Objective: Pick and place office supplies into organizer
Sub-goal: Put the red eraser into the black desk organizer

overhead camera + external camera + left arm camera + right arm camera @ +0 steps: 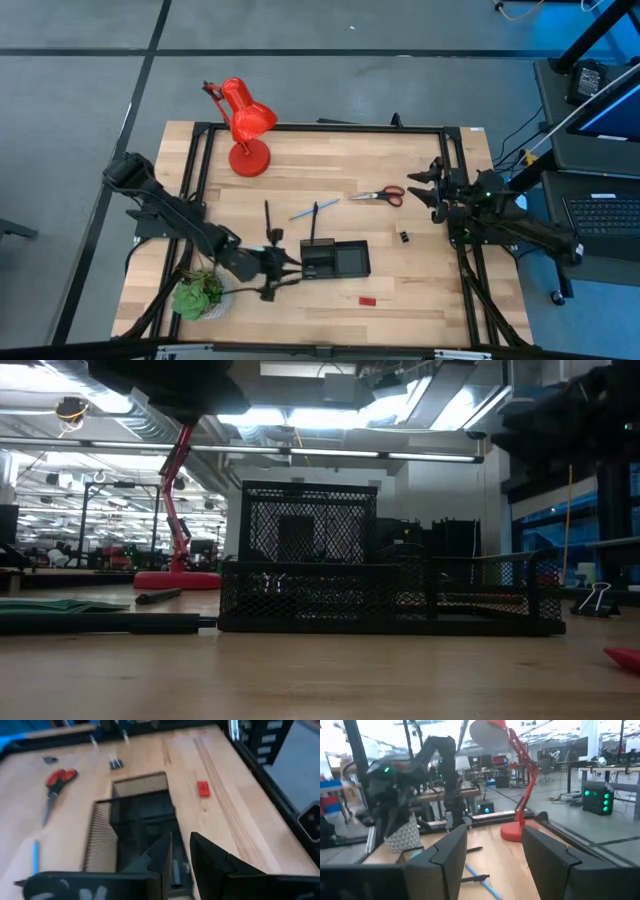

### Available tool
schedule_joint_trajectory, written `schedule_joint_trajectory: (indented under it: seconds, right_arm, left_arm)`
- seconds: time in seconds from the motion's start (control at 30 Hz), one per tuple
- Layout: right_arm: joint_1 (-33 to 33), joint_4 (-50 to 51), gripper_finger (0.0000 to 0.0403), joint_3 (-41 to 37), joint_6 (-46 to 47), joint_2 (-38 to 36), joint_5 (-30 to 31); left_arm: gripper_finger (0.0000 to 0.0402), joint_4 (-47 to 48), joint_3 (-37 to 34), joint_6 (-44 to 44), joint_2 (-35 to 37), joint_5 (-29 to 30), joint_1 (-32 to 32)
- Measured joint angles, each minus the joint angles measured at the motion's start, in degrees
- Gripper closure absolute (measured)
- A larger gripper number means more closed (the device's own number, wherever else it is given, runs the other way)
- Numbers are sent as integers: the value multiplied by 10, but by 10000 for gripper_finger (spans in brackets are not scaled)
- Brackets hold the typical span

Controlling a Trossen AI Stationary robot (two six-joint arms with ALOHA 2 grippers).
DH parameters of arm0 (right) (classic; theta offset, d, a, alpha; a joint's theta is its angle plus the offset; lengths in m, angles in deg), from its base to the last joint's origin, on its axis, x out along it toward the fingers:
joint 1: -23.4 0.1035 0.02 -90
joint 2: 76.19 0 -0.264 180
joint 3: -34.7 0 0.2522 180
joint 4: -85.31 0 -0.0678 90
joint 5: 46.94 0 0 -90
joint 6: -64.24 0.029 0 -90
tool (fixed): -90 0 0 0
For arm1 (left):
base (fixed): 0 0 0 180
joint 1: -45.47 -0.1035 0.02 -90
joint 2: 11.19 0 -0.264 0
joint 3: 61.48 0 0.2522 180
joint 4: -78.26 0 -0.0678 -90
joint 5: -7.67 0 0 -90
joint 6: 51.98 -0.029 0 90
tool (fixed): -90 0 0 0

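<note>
Left claw (283, 272) at organizer (336, 259) left end, jaws slightly open, empty. Right claw (428, 187) wide, empty, beyond scissors (379, 196), well clear of organizer.

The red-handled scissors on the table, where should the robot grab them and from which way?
Probably from straight above, closing across the paired blades just beside the handles. The scissors lie flat and closed on the table, clear of other items, red loops toward the right gripper, which waits open nearby. The blades look a narrower, straighter hold than the rounded loops.
</note>
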State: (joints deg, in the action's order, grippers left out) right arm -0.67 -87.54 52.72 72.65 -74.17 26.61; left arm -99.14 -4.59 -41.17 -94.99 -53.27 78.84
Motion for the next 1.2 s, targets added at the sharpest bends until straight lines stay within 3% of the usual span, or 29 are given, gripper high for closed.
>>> schedule_joint_trajectory:
  seconds: [0.23, 0.53, 0.83, 1.03, 1.2]
  right_arm:
    - [105, 20, 210, 75, -95, 99, 41]
    - [289, 131, 210, 229, -170, 364, 240]
    - [483, 312, 210, 405, 21, 588, 321]
    - [585, 323, 210, 485, 128, 727, 331]
    - [630, 331, 210, 521, 215, 835, 347]
  left_arm:
    - [337, -5, -57, -47, 95, 23, -4]
    - [337, -7, -76, -76, 127, 70, -4]
    - [337, -6, -76, -66, 127, 66, -4]
    - [337, 5, -76, -65, 127, 47, -4]
    - [337, 11, -76, -65, 127, 42, -4]
